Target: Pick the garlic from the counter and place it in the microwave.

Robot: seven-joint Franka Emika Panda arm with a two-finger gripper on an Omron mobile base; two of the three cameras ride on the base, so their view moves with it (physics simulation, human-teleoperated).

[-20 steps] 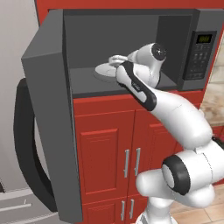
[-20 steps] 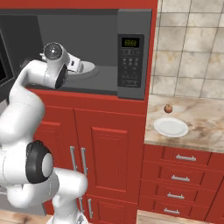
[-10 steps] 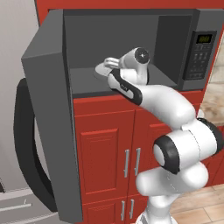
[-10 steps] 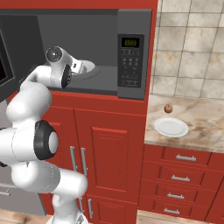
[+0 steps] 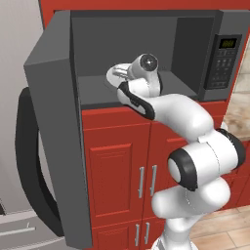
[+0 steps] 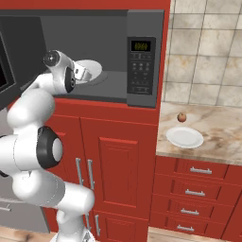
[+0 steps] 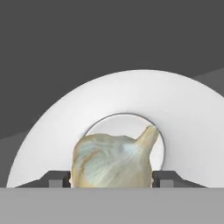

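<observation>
Inside the microwave, the gripper hangs over the white turntable plate, which is tipped up, its far side raised off the oven floor. The garlic sits between the two fingertips, which touch or nearly touch its sides; whether they grip it or have begun to part, I cannot tell. Its door stands swung wide to the left, leaving the arm room to reach in. Over on the counter, another plate and a small brownish thing lie well apart from the work.

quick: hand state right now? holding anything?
Hand: fingers either side of the garlic, over the white turntable plate inside the microwave. Gripping or releasing: cannot tell.
</observation>
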